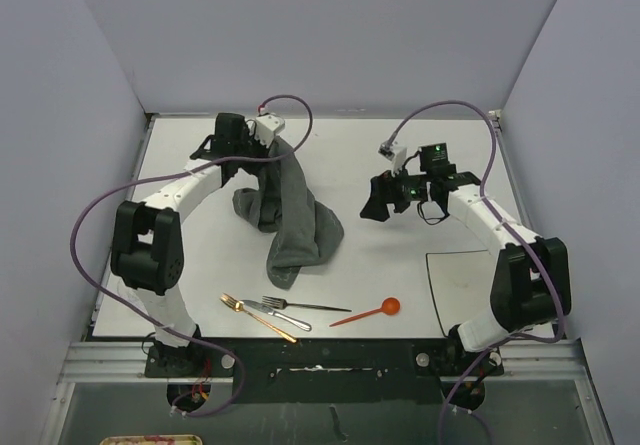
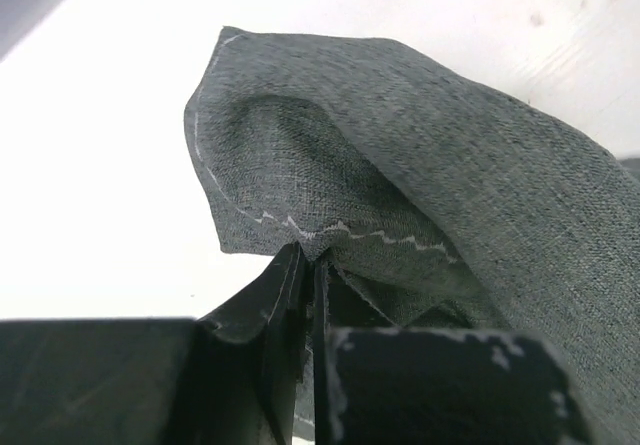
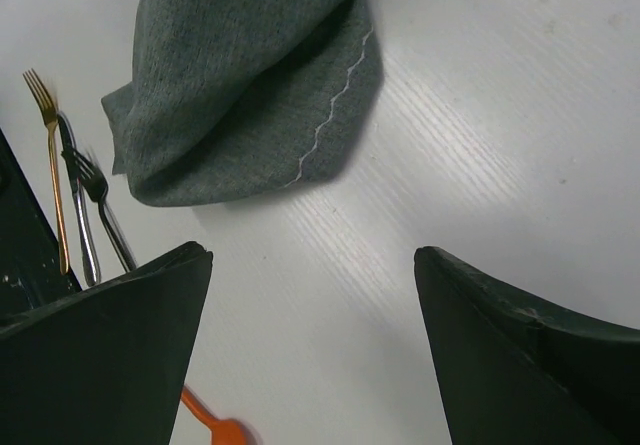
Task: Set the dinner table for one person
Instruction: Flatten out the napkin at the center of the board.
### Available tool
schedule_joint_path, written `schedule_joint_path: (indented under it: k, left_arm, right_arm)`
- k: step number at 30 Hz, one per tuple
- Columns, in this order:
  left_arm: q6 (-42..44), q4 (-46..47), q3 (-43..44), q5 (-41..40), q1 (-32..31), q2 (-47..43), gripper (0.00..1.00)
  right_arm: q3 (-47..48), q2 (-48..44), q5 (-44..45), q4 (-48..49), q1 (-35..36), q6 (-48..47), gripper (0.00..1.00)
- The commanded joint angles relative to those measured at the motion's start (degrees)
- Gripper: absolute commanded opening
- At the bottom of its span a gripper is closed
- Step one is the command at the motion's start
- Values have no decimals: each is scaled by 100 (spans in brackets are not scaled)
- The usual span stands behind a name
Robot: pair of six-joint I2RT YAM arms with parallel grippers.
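The dinner table [image 1: 395, 255], a large flat white matte tabletop, fills the space between the pale walls, and both arms reach out over it from the near edge.

The left gripper [image 2: 308, 261] is clenched on a dark grey woven cloth placemat [image 1: 300, 215] with a pale zigzag stitch along its hem. Its fingers are pinched together on a fold at the edge. That end of the cloth is held up off the table left of centre. The rest hangs down in a loose drape, and its lower end is crumpled on the tabletop near the middle.

The right gripper [image 3: 312, 253] hovers over bare tabletop to the right of the cloth. Its jaws are spread wide with nothing between them, and it is apart from the placemat.

Along the near edge, in front of the cloth's lower end, lies the cutlery. A slim gold metal fork [image 1: 258, 317] sits at a slant. Just beside it is a silver metal piece [image 1: 285, 316] whose type I cannot tell, and a fork with a dark handle [image 1: 305, 306] crosses close by. A small orange plastic spoon [image 1: 368, 313] lies a little to their right. A square off-white plate [image 1: 465, 283] rests flat on the table near the right arm's base, well apart from the cloth.
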Motion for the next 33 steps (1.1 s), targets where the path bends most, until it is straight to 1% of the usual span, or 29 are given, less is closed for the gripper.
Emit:
schedule_joint_path:
  k: [1,7,13,17,23,27,33]
  left_arm:
    - [-144,244,493,-17,19,-454,0]
    - [-152,161,754,-228,15,-658,0]
    - [19,264,785,-568,24,-917,0]
    - [43,179,818,-679,16,-970,0]
    - [25,151,758,-774,10,-1001,0]
    - [-18,161,658,-802,8,-999,0]
    - [-65,113,631,-805,7,-901,0]
  right_arm:
    - [-70,-262,-269,-522,249,-851,84]
    - [283,224,-177,-1187,994,-1386,85]
    - [329,535,466,-1007,1889,-1400,84]
    - [540,842,1086,-864,2401,-1258,84]
    - [697,1112,2627,-447,3255,-1110,81]
    - [687,1206,3429,-88,3683,-1156,81]
    - [690,1209,3804,298,4095,-1374,80]
